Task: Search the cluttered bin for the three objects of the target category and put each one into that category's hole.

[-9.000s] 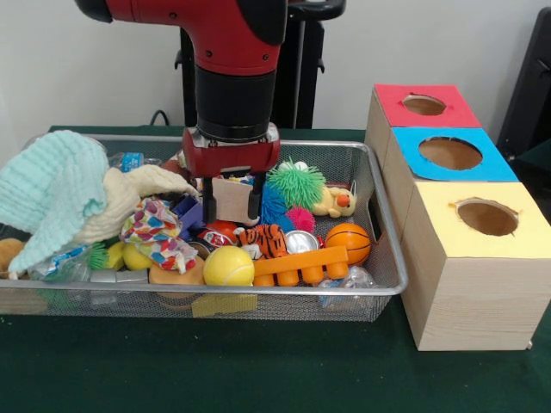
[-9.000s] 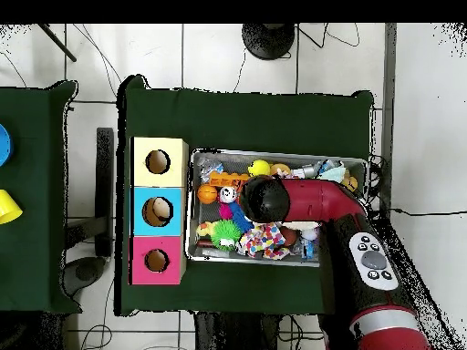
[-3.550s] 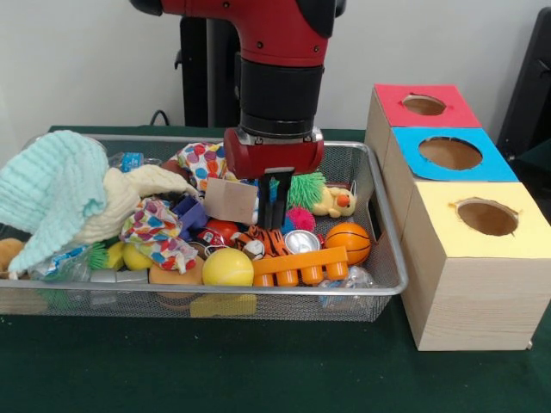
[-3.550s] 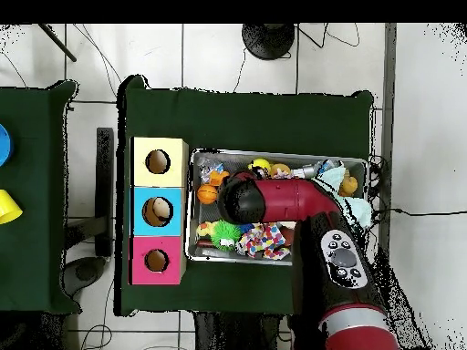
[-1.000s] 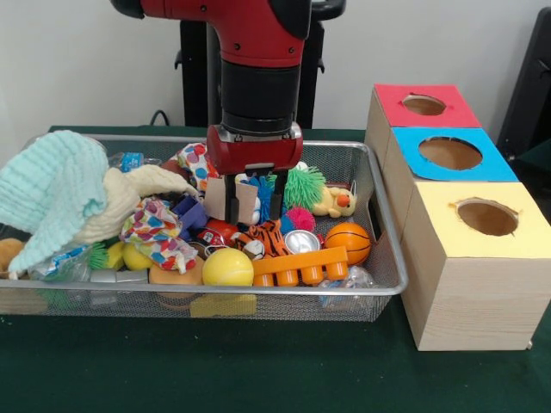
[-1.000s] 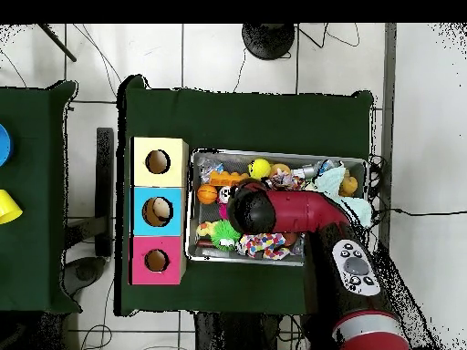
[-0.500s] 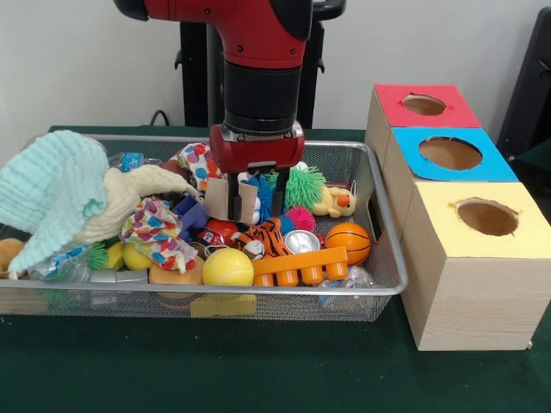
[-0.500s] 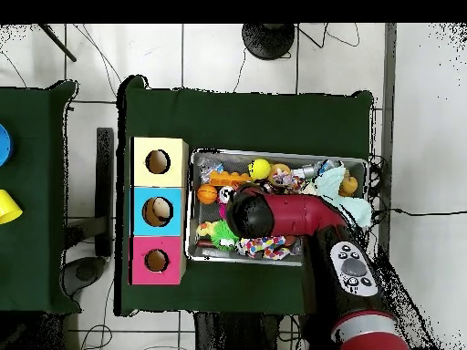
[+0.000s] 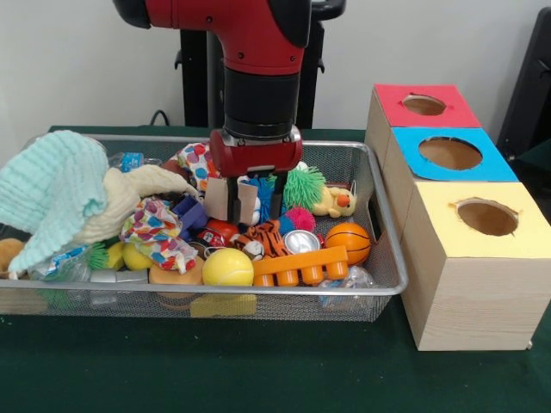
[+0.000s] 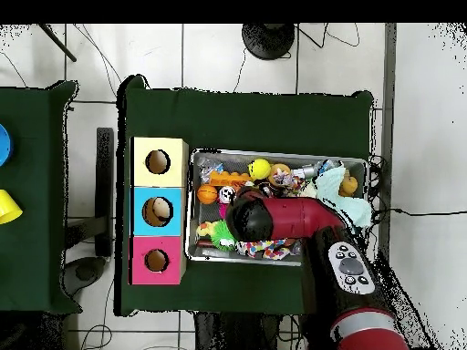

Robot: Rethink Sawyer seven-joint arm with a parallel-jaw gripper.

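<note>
Front view: pincer point(image 9: 250, 205) mid-bin point(image 9: 389, 258) (toys crowd it), rims well apart

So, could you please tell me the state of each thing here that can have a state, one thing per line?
Black two-finger gripper: lowered into the bin, wide open.
Silver wire-mesh bin: full of mixed toys.
Red-topped wooden box: upright, hole uncovered.
Blue-topped wooden box: upright, hole uncovered.
Yellow-topped wooden box: upright, hole uncovered.
Mint green knitted cloth: crumpled, draped over the bin's end.
</note>
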